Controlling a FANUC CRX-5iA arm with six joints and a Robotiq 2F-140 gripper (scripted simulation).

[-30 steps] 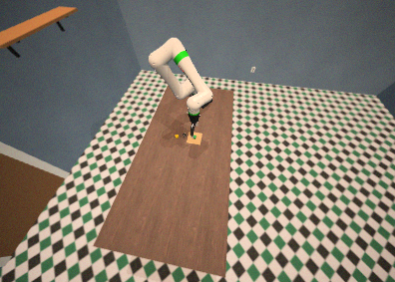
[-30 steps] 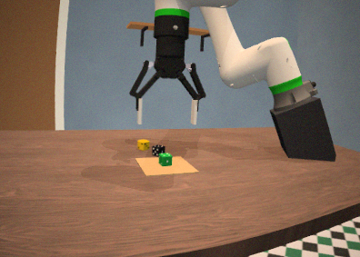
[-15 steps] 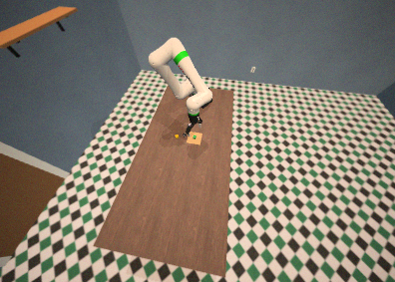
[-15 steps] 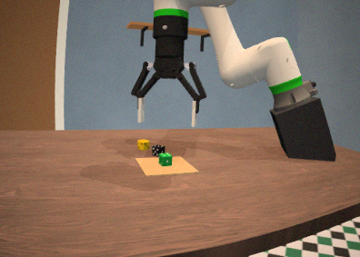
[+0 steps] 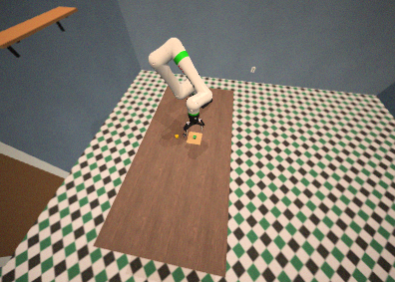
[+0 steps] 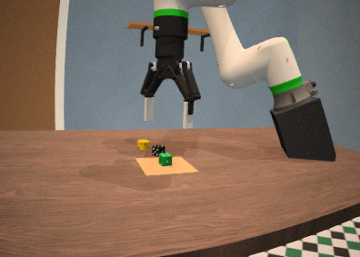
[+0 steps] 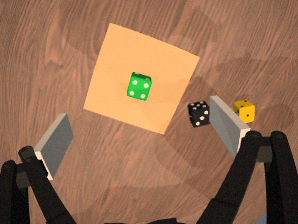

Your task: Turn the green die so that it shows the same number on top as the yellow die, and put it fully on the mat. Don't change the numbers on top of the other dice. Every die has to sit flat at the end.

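The green die (image 7: 139,87) (image 6: 165,159) (image 5: 194,136) sits flat on the orange mat (image 7: 113,46) (image 6: 181,168) (image 5: 197,140), fully inside its edges, with four pips on top in the wrist view. The yellow die (image 7: 244,111) (image 6: 143,144) (image 5: 177,136) lies on the table beyond the mat. A black die (image 7: 198,113) (image 6: 157,150) lies between it and the mat. My gripper (image 6: 168,115) (image 7: 138,117) (image 5: 194,127) is open wide and empty, hanging well above the dice.
The dice and mat lie on a long wooden table (image 5: 165,194) (image 6: 91,204). The arm's dark base (image 6: 302,129) stands at the right on the table. A wall shelf (image 5: 35,25) is far off at the left.
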